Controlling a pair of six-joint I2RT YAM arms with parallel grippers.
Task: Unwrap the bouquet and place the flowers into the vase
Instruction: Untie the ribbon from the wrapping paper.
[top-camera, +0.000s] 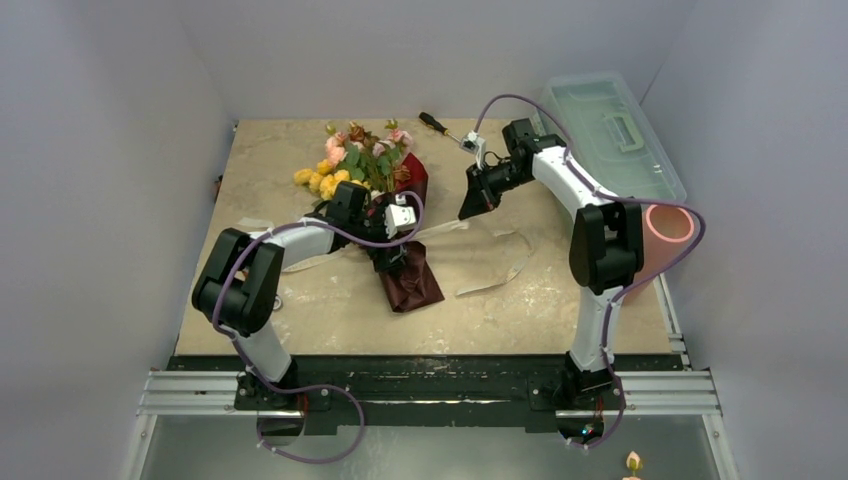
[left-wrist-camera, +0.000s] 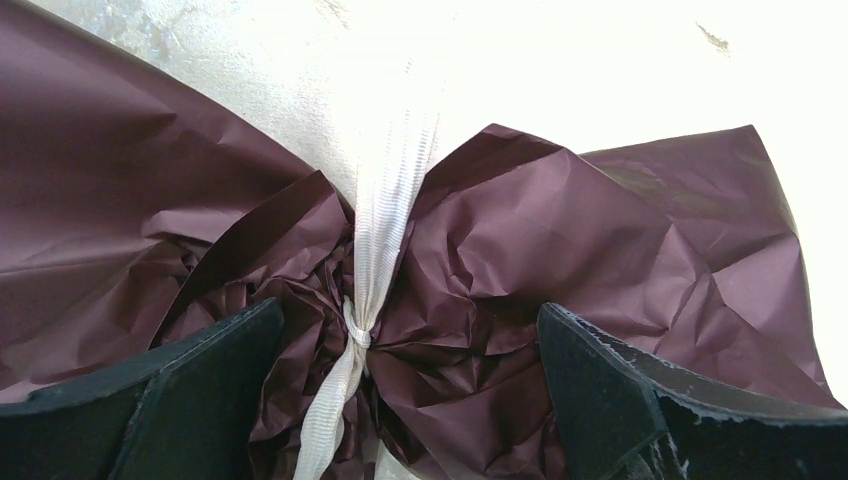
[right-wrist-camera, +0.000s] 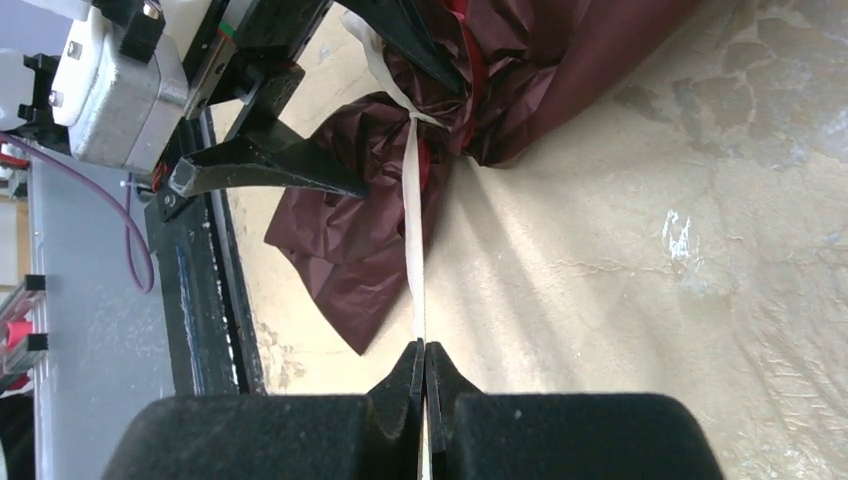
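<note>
While the bouquet (top-camera: 412, 175) lies on the bench (top-camera: 560, 300) a little left of centre, I've got both arms at its tied waist. The flowers (top-camera: 355, 160) point to the far side, pink, yellow and orange heads over green leaves. The dark red paper (top-camera: 412, 285) fans out toward the near edge.

My left end effector (left-wrist-camera: 410, 315) is spread wide and hangs right over the waist, with one finger (left-wrist-camera: 200, 385) on each side of the crumpled paper. From its wrist camera I can't tell whether either finger touches the wrap. Between them sits the knot (left-wrist-camera: 356, 335), small and tight, with the cream ribbon (left-wrist-camera: 385, 220) running away from it across the bare bench.

On the right, the right end effector (right-wrist-camera: 422, 350) is clamped on that ribbon. Its jaws are pressed together, and the strip vanishes between the pads and runs straight and taut back to the knot. From overhead, that arm reaches in from the right and its tip sits just right of the bouquet. A loose strip (top-camera: 497, 275) curls on the bench nearer that arm's base.

The vase (top-camera: 672, 232) stands upright at the right edge, mouth showing, partly hidden behind the right arm and well apart from the bouquet. A clear lidded box (top-camera: 610, 125) lies at the far right, just beyond the vase. A screwdriver (top-camera: 436, 122) rests at the far edge near the flower heads.
</note>
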